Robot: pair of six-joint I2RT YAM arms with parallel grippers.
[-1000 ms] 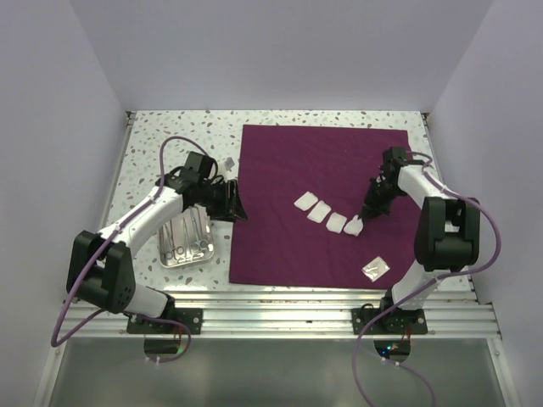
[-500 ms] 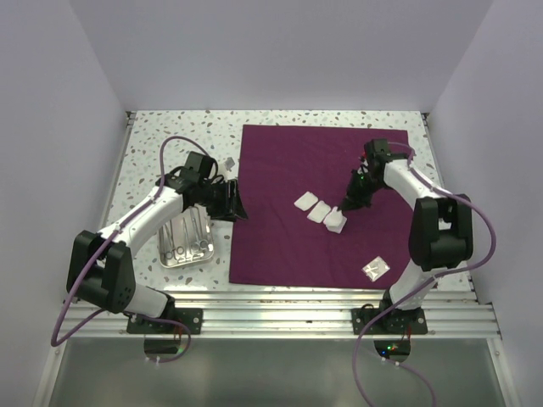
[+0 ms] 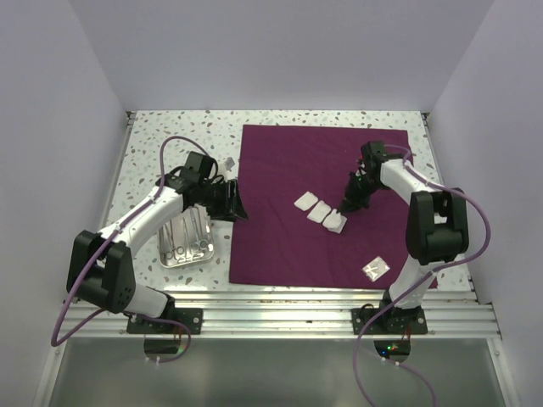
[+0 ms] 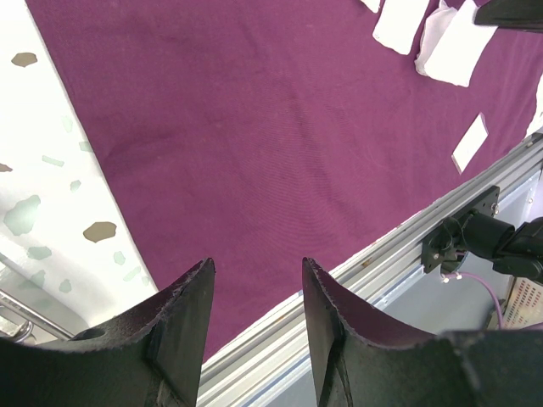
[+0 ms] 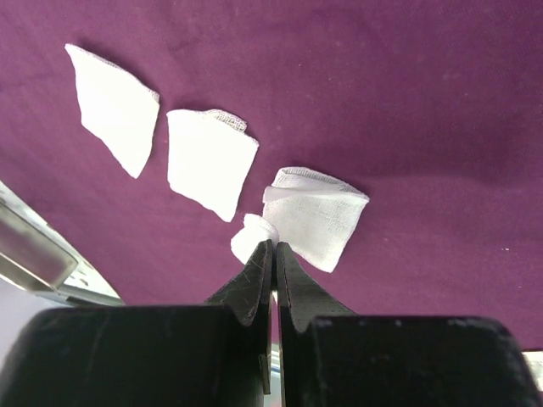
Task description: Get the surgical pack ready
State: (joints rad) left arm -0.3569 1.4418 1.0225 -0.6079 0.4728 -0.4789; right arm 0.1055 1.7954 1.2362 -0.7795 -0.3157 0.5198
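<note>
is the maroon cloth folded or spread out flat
Spread flat. The maroon cloth lies as one open square, with gauze squares loose on top and no edge folded over.

Bright, even light from above, soft shadows. In the left wrist view the speckled table (image 4: 59, 144) looks washed out, the near left gripper (image 4: 256, 264) slightly blurred.

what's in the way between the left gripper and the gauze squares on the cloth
Nothing visible. Only bare purple cloth lies between the open left gripper and the gauze squares. The shut right gripper sits at the far end of that row, not in the path.
</note>
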